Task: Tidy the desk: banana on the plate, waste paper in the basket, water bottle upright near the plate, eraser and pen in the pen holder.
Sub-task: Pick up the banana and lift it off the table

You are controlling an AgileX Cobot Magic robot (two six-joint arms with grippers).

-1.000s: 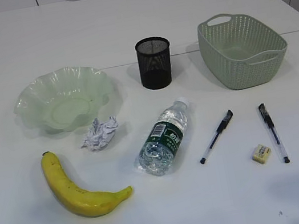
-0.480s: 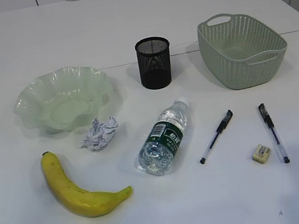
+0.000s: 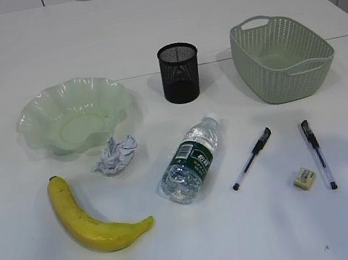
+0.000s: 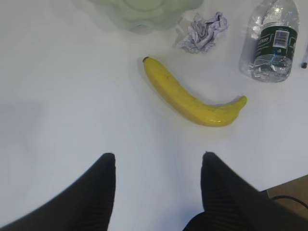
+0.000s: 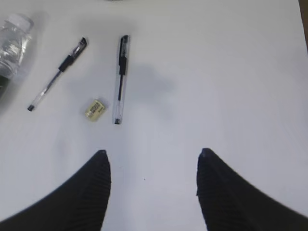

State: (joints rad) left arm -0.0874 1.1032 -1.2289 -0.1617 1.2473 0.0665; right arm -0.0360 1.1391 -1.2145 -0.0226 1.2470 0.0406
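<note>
A yellow banana (image 3: 88, 219) (image 4: 190, 95) lies at the front left, below the ruffled pale green plate (image 3: 34, 121). Crumpled waste paper (image 3: 116, 155) (image 4: 203, 32) rests between them. The water bottle (image 3: 192, 162) (image 4: 273, 41) lies on its side at the centre. Two pens (image 3: 252, 157) (image 3: 318, 154) (image 5: 56, 72) (image 5: 120, 78) and a small eraser (image 3: 304, 178) (image 5: 94, 109) lie at the right. The black mesh pen holder (image 3: 180, 73) and the green basket (image 3: 251, 62) stand behind. My left gripper (image 4: 158, 156) hangs open short of the banana. My right gripper (image 5: 153, 154) hangs open short of the eraser. Neither arm shows in the exterior view.
The white table (image 3: 142, 28) runs far back behind the holder and basket. In the left wrist view the table's near edge (image 4: 288, 182) shows at the bottom right, with a dark floor beyond it.
None of the objects has moved. A faint shadow at the front right of the table has shifted and spread.
</note>
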